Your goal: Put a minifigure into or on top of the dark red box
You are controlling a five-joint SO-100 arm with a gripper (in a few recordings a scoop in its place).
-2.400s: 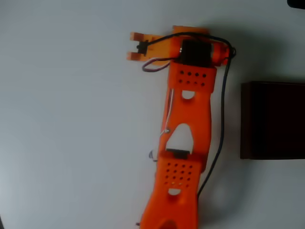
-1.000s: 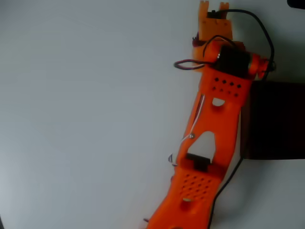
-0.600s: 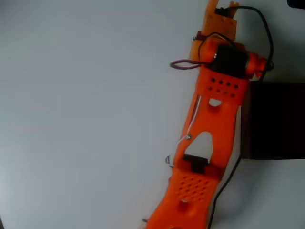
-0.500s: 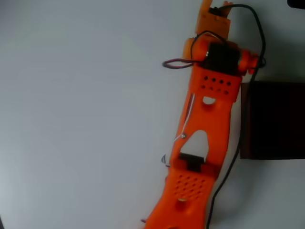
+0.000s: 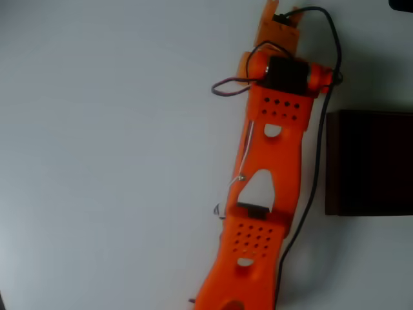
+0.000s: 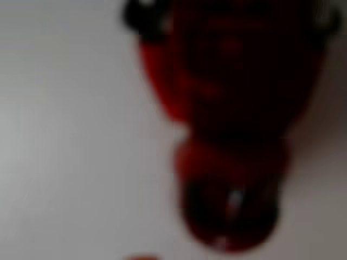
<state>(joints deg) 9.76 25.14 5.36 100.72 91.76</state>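
In the overhead view my orange gripper (image 5: 279, 11) points at the picture's top edge, which cuts off its tips. It lies up and to the left of the dark red box (image 5: 370, 162). That box is a maroon rectangle with a near-black inside, resting on the white table at the right edge. In the wrist view a blurred red minifigure (image 6: 230, 135) with a dark lower end hangs very close to the lens over the white table. It looks held between the jaws, whose fingers cannot be made out.
My orange arm (image 5: 261, 194) runs from the bottom edge up the middle of the overhead view, its black cable (image 5: 316, 161) hanging between it and the box. The white table (image 5: 103, 155) stretches bare to the left. A dark object (image 5: 401, 4) sits at the top right corner.
The gripper turned from pointing left to pointing at the top edge. The arm swung right over the box's left edge, then back left, and now stands off the box.
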